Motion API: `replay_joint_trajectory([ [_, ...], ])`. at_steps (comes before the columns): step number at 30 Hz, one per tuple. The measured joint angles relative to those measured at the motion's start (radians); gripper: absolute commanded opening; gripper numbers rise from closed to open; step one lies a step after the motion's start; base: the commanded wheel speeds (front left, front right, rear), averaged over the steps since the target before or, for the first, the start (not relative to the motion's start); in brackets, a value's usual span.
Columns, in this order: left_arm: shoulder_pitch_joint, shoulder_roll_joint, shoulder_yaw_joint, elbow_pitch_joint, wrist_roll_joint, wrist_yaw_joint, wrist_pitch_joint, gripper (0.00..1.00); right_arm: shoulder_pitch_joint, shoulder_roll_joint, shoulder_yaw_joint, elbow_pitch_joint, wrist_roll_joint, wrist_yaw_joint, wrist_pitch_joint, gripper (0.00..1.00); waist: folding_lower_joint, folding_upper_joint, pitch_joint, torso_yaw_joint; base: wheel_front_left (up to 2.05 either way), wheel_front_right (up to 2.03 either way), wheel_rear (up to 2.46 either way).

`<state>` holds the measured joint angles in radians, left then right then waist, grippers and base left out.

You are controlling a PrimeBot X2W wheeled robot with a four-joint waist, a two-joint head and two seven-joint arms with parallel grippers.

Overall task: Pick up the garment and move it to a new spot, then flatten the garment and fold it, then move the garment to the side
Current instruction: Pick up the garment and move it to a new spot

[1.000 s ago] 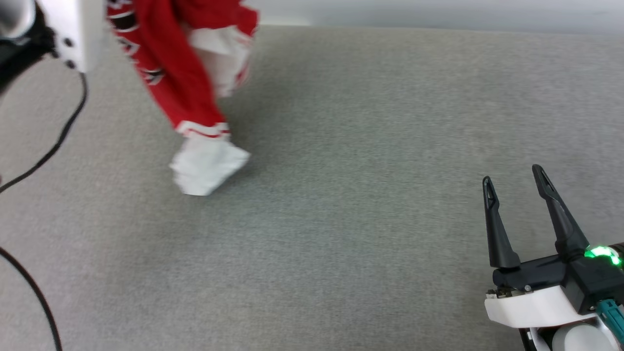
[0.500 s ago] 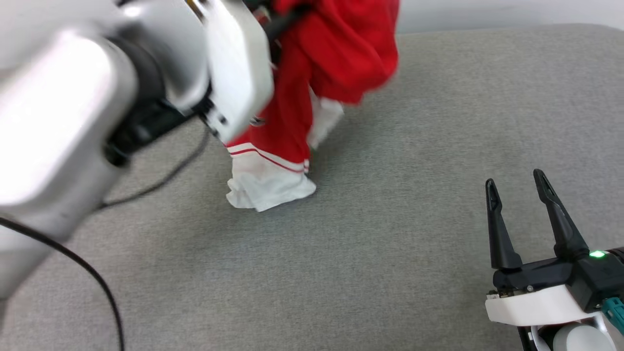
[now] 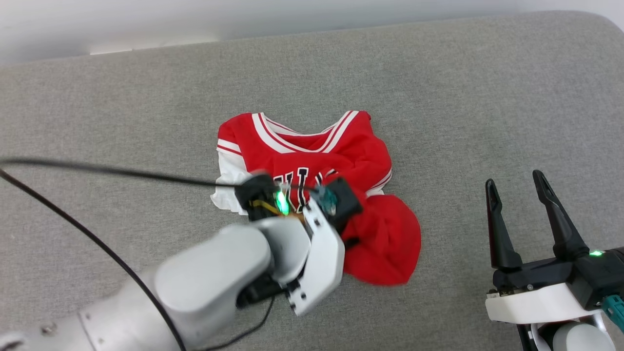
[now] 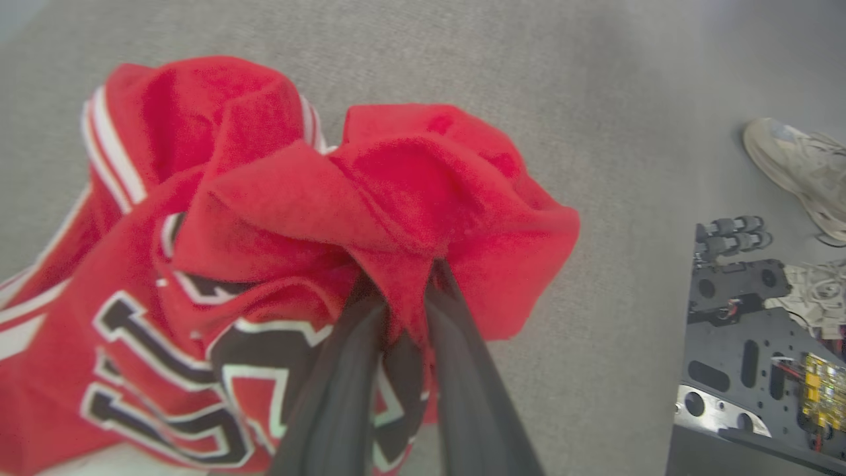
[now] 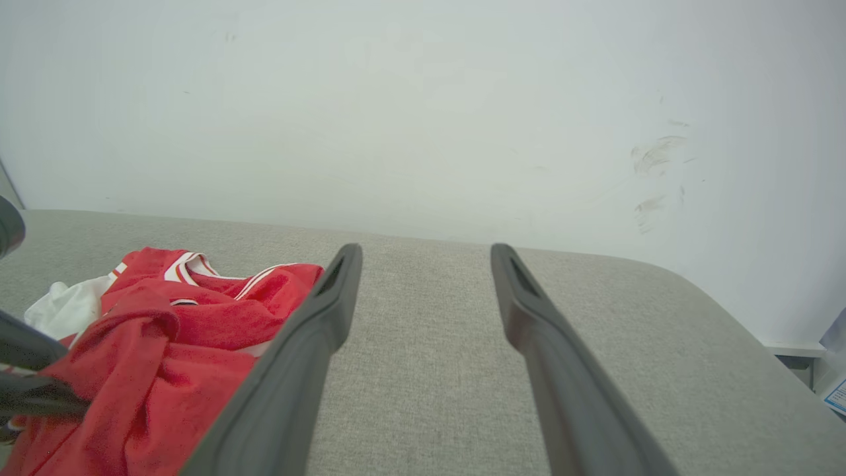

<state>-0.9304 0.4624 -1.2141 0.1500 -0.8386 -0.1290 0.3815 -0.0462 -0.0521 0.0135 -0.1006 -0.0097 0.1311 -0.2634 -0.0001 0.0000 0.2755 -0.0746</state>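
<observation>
- Lying crumpled on the cushion [image 3: 146, 97], the garment [image 3: 312, 156] has its collar away from the robot and its hem bunched nearer.
- Left gripper [image 4: 404, 291]: jaws clamped on a red fold.
- Right gripper [image 3: 512, 178]: beside it, jaws wide apart, empty.
- Cloth looks light, soft and floppy; shoulders or hem corners seem the best holds.
- Half a second ago it dangled in the air; now it rests down.

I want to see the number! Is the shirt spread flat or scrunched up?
Scrunched: the garment lies bunched, cloth heaped over its lettering, pinched in the left gripper's fingers.
</observation>
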Motion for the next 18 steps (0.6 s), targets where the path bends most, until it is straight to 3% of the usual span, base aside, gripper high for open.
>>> replay_joint_trajectory([
  [5,0.115,-0.064,-0.053,0.096,-0.002,0.0,-0.023,0.0,-0.002,0.0,0.0,0.007,0.0,0.0,0.0,1.0,0.0,0.0,0.01,-0.005,0.0,0.0,0.0],
  [11,0.174,-0.099,-0.06,0.136,0.014,0.0,-0.016,0.0,-0.002,0.0,-0.001,0.02,0.0,0.0,0.0,1.0,0.0,0.0,0.0,0.001,0.0,0.0,0.0],
  [13,0.18,-0.101,-0.064,0.146,0.02,0.0,-0.045,1.0,0.003,0.0,0.001,0.026,0.0,0.0,0.0,1.0,0.0,0.0,-0.013,0.006,0.0,0.0,0.0],
  [16,0.172,-0.1,-0.047,0.166,0.055,0.002,-0.147,1.0,0.014,0.0,0.003,0.034,0.0,0.0,0.0,1.0,0.0,0.0001,-0.039,0.014,0.0,0.0,0.0],
  [18,0.165,-0.099,-0.009,0.163,0.073,0.033,-0.228,1.0,0.027,0.0,0.004,0.037,0.0,0.0,0.0,1.0,0.0,0.0,-0.06,0.019,0.0,0.0,0.0],
])
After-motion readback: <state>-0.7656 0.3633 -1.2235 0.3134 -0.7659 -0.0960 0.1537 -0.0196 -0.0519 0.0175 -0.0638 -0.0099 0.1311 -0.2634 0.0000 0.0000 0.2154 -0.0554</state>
